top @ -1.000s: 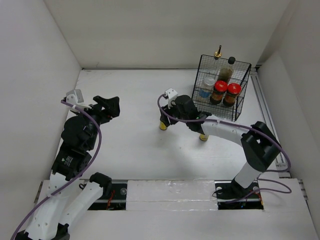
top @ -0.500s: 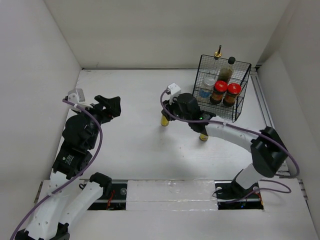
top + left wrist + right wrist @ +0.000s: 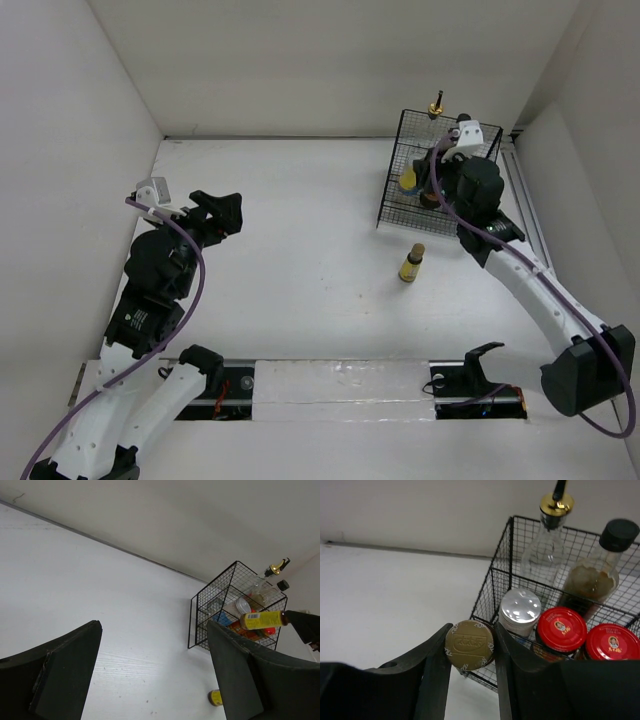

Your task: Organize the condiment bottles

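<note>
Condiment bottles (image 3: 562, 630) number 7 here, and the 1 in hand is a tiny yellow-labelled bottle (image 3: 469, 644), pinched at its gold cap between the 2 fingers of the right gripper (image 3: 471, 655). The left wrist view shows it lying on its side in that grip, cap toward the wrist, which is why the right wrist camera looks straight onto the cap's top. It hangs at the near left corner of the black wire basket (image 3: 492, 587), roughly level with the rim. Whether it is already past the wire I cannot tell.

Inside the basket, just behind the held bottle, stands the white shaker (image 3: 520, 607), with 2 red-lidded jars (image 3: 611, 641) to its right along the near side. The clear gold-spouted bottle (image 3: 547, 555) and the dark black-capped bottle (image 3: 600, 575) stand at the far side. With tall ones behind and short ones in front, the near left corner looks like the spot the gripper is heading for. The sideways hold is the risk: released like this, the bottle would likely land flat or on the shaker's lid, so it probably wants turning upright first.

Outside the basket, on the table (image 3: 280, 200) just in front of it, a second tiny yellow-labelled bottle (image 3: 411, 263) stands upright, apparently the last to collect.

Well to the left of the basket, the left gripper (image 3: 215, 212) hangs with its fingers spread wide and nothing between them, clear of the work.
</note>
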### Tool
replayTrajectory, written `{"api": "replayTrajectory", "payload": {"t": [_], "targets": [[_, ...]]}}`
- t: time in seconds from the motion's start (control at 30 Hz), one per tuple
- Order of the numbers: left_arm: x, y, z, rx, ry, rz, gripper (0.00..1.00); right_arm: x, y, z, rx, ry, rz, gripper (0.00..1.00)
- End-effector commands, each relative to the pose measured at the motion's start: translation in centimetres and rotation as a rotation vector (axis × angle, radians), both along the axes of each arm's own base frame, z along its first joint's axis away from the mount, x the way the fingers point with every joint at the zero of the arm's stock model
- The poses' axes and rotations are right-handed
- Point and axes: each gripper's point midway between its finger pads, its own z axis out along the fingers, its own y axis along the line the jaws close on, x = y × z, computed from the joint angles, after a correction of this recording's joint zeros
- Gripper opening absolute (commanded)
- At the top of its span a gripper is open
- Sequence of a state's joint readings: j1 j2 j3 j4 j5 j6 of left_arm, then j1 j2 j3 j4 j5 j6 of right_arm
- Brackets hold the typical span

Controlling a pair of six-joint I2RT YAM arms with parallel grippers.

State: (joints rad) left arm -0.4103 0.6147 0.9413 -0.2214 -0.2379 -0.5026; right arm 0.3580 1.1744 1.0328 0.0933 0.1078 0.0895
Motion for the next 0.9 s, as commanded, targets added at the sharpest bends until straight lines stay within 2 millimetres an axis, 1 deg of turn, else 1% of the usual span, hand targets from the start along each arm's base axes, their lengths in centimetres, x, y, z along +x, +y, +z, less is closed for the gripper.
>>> {"api": "replayTrajectory", "payload": {"t": [0.0,0.03,0.07,0.13,0.2,0.27,0.33,0.37,0.43,0.47,0.5,0.53,0.57,0.63,0.67,0.73,0.77,0.8,0.87], "targets": [[0.2,-0.1,1.2,-0.014,-0.042,-0.006,0.81,1.1,-0.7,-0.9,0.024,0.013,-0.009,0.26],[0.2,-0.1,1.2,-0.014,-0.042,-0.006,0.81,1.2,-0.9,-0.9,0.025,0.014,-0.009,0.26],[0.2,-0.1,1.2,-0.014,-0.042,-0.006,0.81,1.7,-1.5,-1.5,0.02,0.028,-0.025,0.26],[0.4,-0.2,0.9,-0.01,-0.034,-0.006,0.81,2.2,-1.5,-3.3,0.007,0.067,-0.034,0.25],[0.4,-0.2,0.9,-0.01,-0.034,-0.006,0.81,2.8,-2.0,-4.2,0.0,0.087,-0.056,0.25],[0.4,-0.2,0.9,-0.01,-0.034,-0.006,0.81,3.5,-2.2,-5.8,-0.013,0.121,-0.079,0.25],[0.3,-0.4,0.9,-0.011,-0.034,-0.015,0.81,3.9,-2.1,-6.9,-0.022,0.147,-0.08,0.25],[0.3,-0.4,0.9,-0.011,-0.034,-0.015,0.81,4.2,-2.0,-8.1,-0.031,0.173,-0.08,0.25],[0.3,-0.4,0.9,-0.011,-0.034,-0.015,0.81,4.3,-1.3,-9.2,-0.042,0.196,-0.073,0.25],[0.3,-0.4,0.9,-0.011,-0.034,-0.015,0.81,4.6,-1.4,-10.2,-0.051,0.217,-0.083,0.25],[0.3,-0.4,0.9,-0.011,-0.034,-0.015,0.81,4.6,-0.9,-10.7,-0.057,0.228,-0.073,0.27],[0.3,-0.4,0.9,-0.011,-0.034,-0.015,0.81,4.9,-0.8,-10.7,-0.057,0.228,-0.073,0.29],[0.3,-0.4,0.9,-0.011,-0.034,-0.015,0.81,4.8,-0.4,-10.7,-0.058,0.228,-0.064,0.34],[0.3,-0.4,0.9,-0.011,-0.034,-0.015,0.81,4.7,-0.3,-11.7,-0.057,0.251,-0.066,0.39],[0.3,-0.4,0.9,-0.011,-0.034,-0.015,0.81,4.8,-0.3,-12.1,-0.06,0.26,-0.066,0.49],[0.3,-0.4,0.9,-0.011,-0.034,-0.015,0.81,4.7,-0.4,-12.4,-0.064,0.27,-0.066,0.59],[0.3,-0.4,0.9,-0.011,-0.034,-0.015,0.81,4.6,-0.4,-12.6,-0.067,0.279,-0.066,0.68],[0.3,-0.4,0.9,-0.011,-0.034,-0.015,0.81,4.4,-0.5,-11.6,-0.059,0.257,-0.066,0.73],[0.3,-0.4,0.9,-0.011,-0.034,-0.015,0.81,3.9,-0.6,-10.8,-0.047,0.252,-0.067,0.82]]}}
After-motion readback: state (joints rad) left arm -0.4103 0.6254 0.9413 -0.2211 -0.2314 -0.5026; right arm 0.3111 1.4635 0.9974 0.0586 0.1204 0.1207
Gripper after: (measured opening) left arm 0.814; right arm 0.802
